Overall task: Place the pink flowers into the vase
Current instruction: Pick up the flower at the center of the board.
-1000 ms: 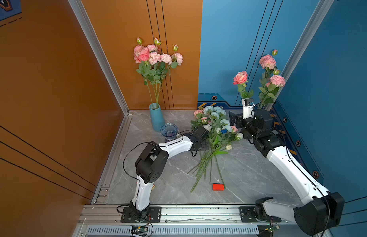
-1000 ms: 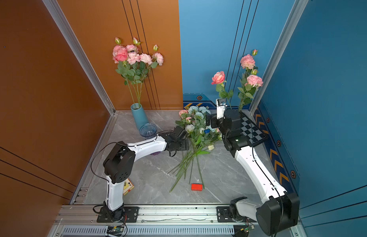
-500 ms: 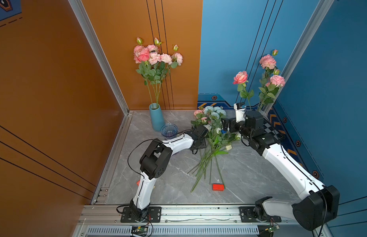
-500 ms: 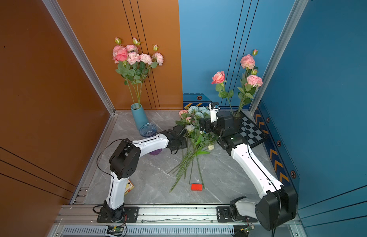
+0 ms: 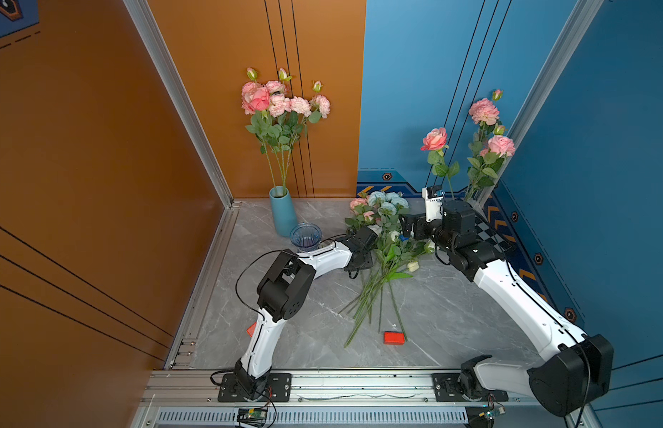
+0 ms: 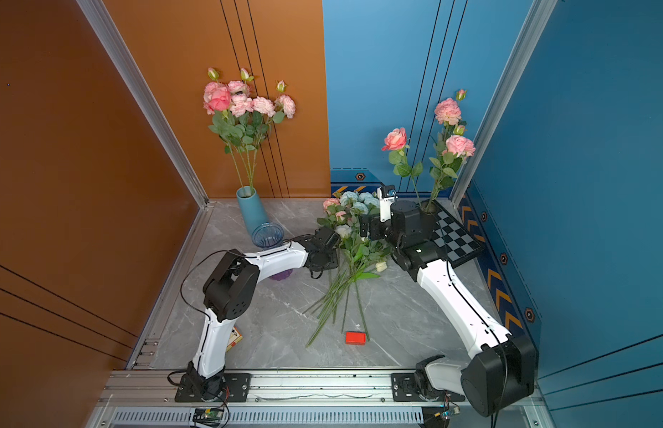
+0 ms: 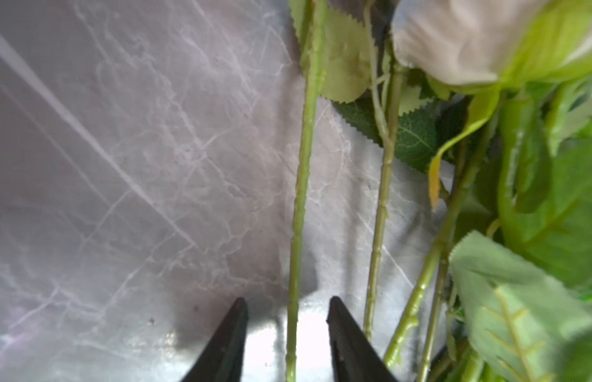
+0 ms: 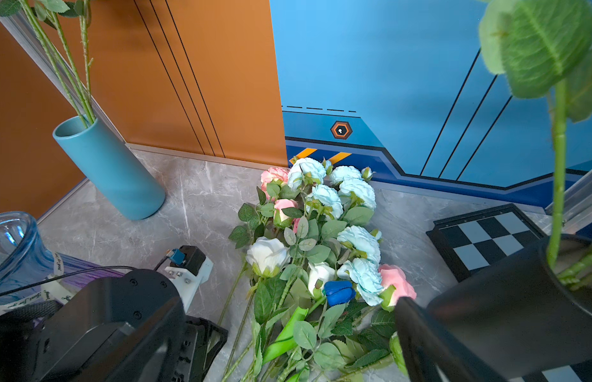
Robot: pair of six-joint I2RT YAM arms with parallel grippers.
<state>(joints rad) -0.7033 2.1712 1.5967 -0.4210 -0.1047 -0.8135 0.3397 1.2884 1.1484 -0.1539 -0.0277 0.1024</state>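
Floor [image 5: 452,307] looks like glossy grey marble with white veins. The blue vase [image 8: 112,168] is smooth and matt, ceramic-looking, and the jar [image 8: 10,251] next to it is clear glass. Flower stems [image 7: 301,185] look plasticky, leaves [image 7: 347,63] like cloth. Frame rails [image 5: 359,385] are brushed metal.

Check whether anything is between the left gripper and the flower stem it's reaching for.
Nothing visible. In the left wrist view the left gripper straddles one green stem, with bare tabletop showing on either side of it; the next stem lies outside the jaws. Which flower head it carries is out of frame.
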